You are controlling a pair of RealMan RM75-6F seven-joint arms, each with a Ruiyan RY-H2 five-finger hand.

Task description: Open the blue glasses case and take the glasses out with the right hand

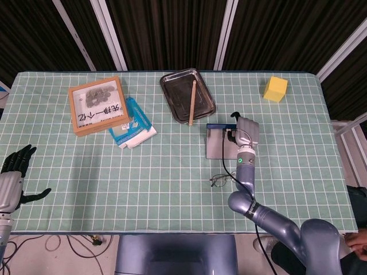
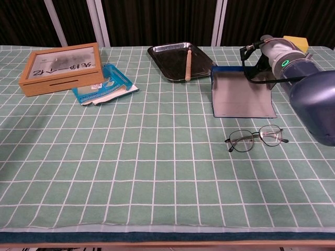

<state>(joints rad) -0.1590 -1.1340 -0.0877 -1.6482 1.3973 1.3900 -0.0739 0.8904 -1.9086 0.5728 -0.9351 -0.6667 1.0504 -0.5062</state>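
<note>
The green gridded tablecloth (image 1: 172,189) fills the frame, and right of centre the right hand (image 1: 245,133) grips the far right end of the blue glasses case (image 1: 221,142), which lies open with its grey inside bare — likely held so it stays clear of the glasses (image 2: 256,138), which rest on the cloth just below the case, apart from it. At upper left a wooden box (image 1: 97,105) holds grey bits I cannot identify, with a blue packet (image 1: 132,124) against it, while the metal tray (image 1: 187,95) at top centre holds a wooden stick (image 1: 192,102) and a yellow block (image 1: 276,89) sits at upper right. The left hand (image 1: 12,177) waits at the lower left edge, fingers spread and holding nothing — judged idle for this task.
</note>
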